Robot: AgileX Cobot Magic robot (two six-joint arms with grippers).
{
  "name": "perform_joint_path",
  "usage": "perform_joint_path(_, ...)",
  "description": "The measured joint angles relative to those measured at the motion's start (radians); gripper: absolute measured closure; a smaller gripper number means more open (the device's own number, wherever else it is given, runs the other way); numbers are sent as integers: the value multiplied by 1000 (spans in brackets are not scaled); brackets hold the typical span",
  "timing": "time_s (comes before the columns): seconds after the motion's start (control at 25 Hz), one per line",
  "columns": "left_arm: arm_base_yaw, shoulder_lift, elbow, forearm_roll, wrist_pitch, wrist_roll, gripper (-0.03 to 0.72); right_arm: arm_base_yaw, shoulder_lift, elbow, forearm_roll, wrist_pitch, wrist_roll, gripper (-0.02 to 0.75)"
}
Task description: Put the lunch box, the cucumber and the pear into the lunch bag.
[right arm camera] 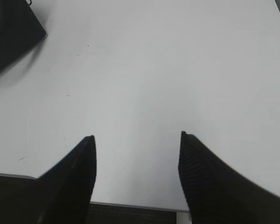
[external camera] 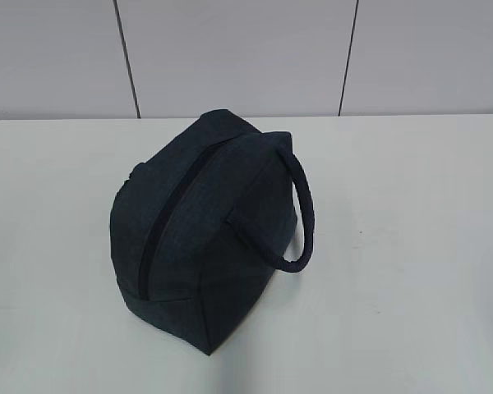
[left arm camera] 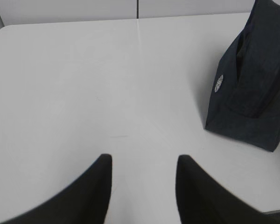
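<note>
Left gripper (left arm camera: pixel 144 161): two dark, tapering fingers (left arm camera: pixel 88 196) nearest the lens, standing apart with nothing between them, poised over the bare white table (left arm camera: pixel 107 84) without touching any object. Ahead of it and off to its right stands the lunch bag (left arm camera: pixel 252 93), well apart from the fingertips.

Right gripper (right arm camera: pixel 137 137): ribbed black fingers (right arm camera: pixel 205 177) spread wider than the left pair, likewise empty, hanging above the table near its front edge. A dark corner of the bag sits far ahead to its left.

The lunch bag, seen from the exterior camera, is dark navy woven fabric, boxy with a rounded top. Its long axis runs from the near edge of the table toward the wall, slanting slightly rightward. The zipper line (external camera: pixel 168 217) follows that axis and appears closed. The padded loop handle (external camera: pixel 300 217) arches off the bag's right side. A small pale round emblem (left arm camera: pixel 219 83) marks one end panel.
</note>
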Motion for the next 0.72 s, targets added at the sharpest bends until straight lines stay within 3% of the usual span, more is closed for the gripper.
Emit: perform_joint_path(0.72, 0, 0, 0, 81, 0, 0, 412, 0, 0, 0, 0, 0, 0, 293)
